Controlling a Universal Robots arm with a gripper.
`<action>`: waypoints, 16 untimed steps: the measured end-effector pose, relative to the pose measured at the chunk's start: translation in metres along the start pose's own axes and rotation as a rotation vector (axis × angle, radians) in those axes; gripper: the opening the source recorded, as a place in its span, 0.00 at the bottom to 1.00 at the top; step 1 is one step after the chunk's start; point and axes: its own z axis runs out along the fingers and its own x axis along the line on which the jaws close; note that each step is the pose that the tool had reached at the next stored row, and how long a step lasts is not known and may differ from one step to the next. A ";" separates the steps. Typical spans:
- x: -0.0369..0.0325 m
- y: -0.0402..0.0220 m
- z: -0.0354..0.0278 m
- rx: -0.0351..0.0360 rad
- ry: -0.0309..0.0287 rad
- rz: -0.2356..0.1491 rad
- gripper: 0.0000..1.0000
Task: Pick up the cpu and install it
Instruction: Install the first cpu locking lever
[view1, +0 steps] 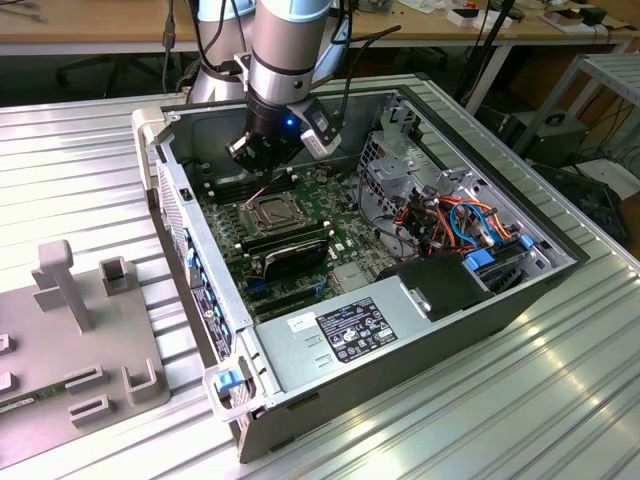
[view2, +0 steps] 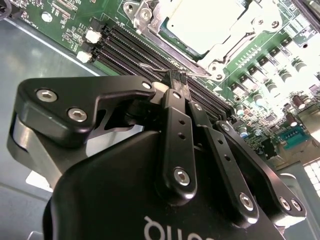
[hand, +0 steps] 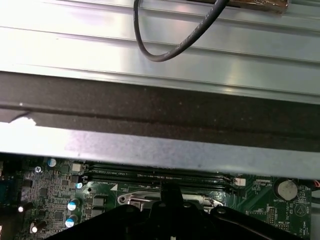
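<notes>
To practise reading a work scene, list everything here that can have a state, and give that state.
computer case: open, side panel off, lying on its side.
cpu: seated in the socket, frame down over its edges.
socket lever: pinched at the fingertips.
gripper: shut on the socket lever.

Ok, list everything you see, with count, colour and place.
computer case: one, grey, open on the metal table
motherboard: one, green, inside the case
cpu: one, silver, in its socket
memory slots: several, black, beside the socket
power supply: one, grey, in the case
cables: bundle, orange, red, blue, case's exterior-view right
holder tray: one, grey, exterior view's left
arm: one, silver, above the case
gripper: one, black, fingers together at the socket's wire lever
</notes>
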 end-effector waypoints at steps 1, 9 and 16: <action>-0.0002 -0.0001 0.0007 0.0000 0.0000 0.000 0.11; -0.0008 -0.0003 0.0023 0.0000 0.0000 0.000 0.11; -0.0011 -0.0010 0.0079 -0.0001 0.0000 0.000 0.11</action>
